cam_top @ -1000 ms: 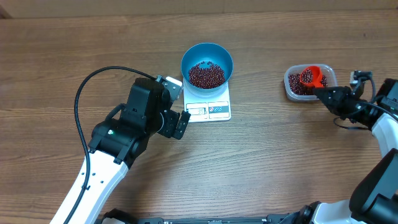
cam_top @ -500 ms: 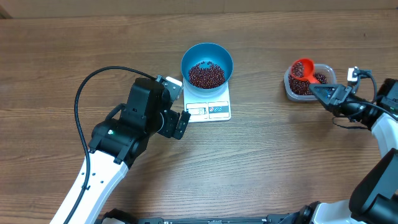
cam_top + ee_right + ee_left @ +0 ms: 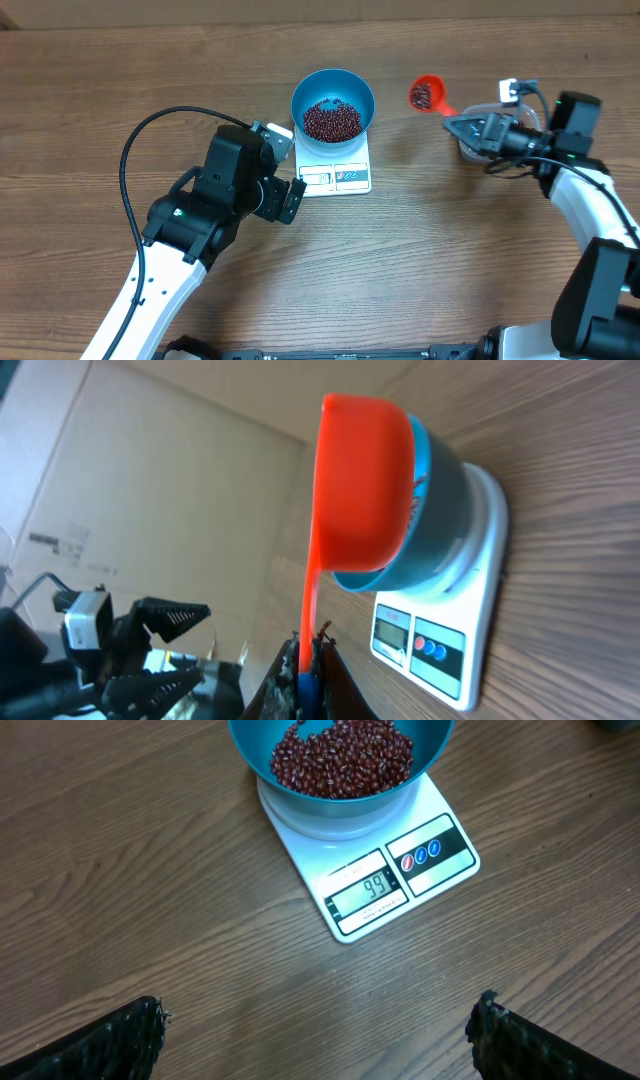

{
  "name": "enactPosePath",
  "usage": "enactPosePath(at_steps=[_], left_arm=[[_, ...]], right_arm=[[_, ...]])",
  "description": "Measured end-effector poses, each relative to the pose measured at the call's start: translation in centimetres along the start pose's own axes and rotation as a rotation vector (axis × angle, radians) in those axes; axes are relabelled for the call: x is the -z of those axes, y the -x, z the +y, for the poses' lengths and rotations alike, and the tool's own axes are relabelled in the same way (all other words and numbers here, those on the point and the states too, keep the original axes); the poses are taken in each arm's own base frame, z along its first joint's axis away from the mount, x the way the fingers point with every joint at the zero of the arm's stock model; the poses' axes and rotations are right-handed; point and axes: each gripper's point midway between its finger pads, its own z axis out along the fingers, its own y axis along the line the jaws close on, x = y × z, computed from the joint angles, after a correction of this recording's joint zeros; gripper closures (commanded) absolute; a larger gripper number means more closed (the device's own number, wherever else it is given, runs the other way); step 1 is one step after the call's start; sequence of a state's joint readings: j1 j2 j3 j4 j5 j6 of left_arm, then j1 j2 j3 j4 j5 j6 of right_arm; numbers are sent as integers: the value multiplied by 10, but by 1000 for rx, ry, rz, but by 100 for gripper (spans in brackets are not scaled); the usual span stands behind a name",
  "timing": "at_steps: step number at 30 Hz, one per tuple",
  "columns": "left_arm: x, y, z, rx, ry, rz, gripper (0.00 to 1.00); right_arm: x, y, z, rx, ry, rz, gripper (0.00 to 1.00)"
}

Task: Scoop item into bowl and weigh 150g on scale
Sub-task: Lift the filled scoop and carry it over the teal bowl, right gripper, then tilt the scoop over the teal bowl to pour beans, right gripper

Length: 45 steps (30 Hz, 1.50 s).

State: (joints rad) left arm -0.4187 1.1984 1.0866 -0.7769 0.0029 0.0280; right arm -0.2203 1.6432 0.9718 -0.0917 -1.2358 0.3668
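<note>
Bright blue bowl (image 3: 297, 100), dark maroon beans (image 3: 331, 121), white scale (image 3: 352, 152) with red and blue buttons (image 3: 421, 856), orange-red scoop (image 3: 441, 106), brown wood-grain desk (image 3: 450, 260), black-and-white left arm (image 3: 190, 215)

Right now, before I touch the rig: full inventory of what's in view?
bowl: one, bright blue, on the scale
beans: many, dark red, a pile in the bowl and a load in the scoop
scale: one, white, table centre, display reads 99
scoop: one, orange-red, in the air right of the bowl
tub: one, clear plastic, far right, mostly hidden under the right arm
cables: two, black, one looped over each arm
table: one, brown wood, under everything
left pincer: one, black, open and empty, just left of the scale
right pincer: one, black, shut on the scoop's handle
</note>
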Motion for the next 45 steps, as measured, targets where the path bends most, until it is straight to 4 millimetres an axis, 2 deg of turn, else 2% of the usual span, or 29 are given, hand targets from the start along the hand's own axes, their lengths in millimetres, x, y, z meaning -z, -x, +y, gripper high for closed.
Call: enactPosePath(at_steps=[12, 20, 26, 34, 45], left_arm=[[0, 0, 0, 0, 0, 0, 0], [0, 0, 0, 0, 0, 0, 1], [0, 0, 0, 0, 0, 0, 0], [0, 0, 0, 0, 0, 0, 0], [0, 0, 0, 0, 0, 0, 0]], right_arm=[[-73, -16, 15, 65, -91, 34, 96], [-101, -23, 12, 195, -193, 19, 96], [-111, -27, 9, 425, -247, 32, 96], [-114, -26, 7, 743, -279, 65, 96], [-113, -25, 5, 1020, -285, 103, 96]])
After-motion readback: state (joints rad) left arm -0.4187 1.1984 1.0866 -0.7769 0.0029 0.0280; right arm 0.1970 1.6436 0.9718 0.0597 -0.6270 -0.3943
